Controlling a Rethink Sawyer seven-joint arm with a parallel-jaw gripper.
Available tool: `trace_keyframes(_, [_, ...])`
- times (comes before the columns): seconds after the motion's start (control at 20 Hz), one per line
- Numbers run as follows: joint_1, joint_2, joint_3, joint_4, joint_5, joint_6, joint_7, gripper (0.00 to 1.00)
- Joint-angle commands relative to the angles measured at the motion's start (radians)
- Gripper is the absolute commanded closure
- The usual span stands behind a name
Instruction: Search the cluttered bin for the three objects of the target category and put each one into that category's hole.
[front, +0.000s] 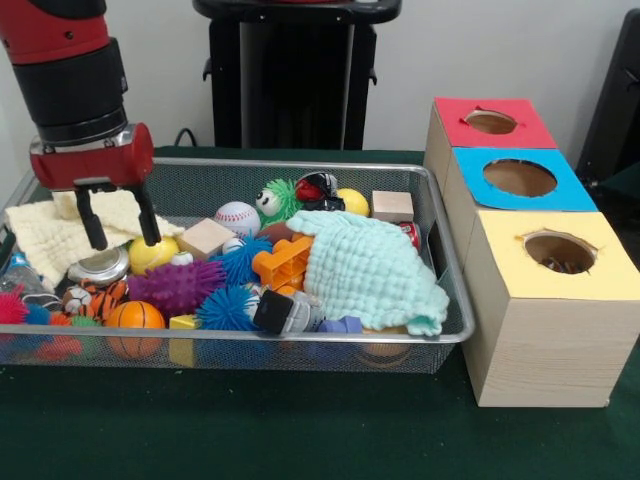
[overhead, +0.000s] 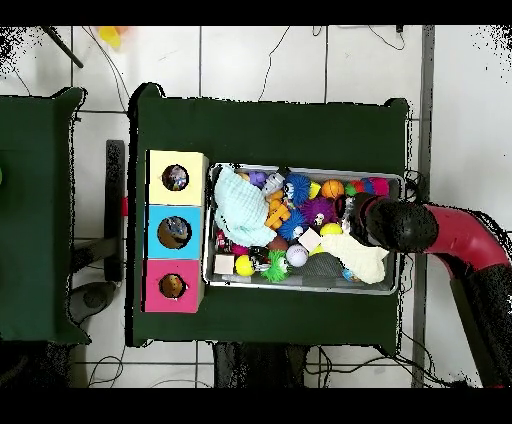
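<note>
The tool (front: 120, 232) hangs at one end of the wire bin (front: 400, 345), its two fingers apart and empty, tips just above a silver can (front: 99, 267) that lies directly below them, beside a yellow ball (front: 150, 255) and a cream cloth (front: 60, 230). A mint cloth (front: 370, 270) covers the bin's other end, nearest the three boxes on the green bench (front: 300, 430): red-topped (front: 492, 122), blue-topped (front: 520, 178) and yellow-topped (front: 555, 255), each with a hole.
</note>
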Motion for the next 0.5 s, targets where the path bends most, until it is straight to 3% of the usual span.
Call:
trace_keyframes(0.05, [0.001,0.09,-0.014,-0.104,-0.114,0.055,-0.313,0.0])
trace_keyframes(0.25, [-0.007,0.14,-0.018,-0.143,-0.144,0.04,-0.333,0.0])
trace_keyframes(0.5, [-0.012,0.145,-0.017,-0.153,-0.171,0.044,-0.331,0.0])
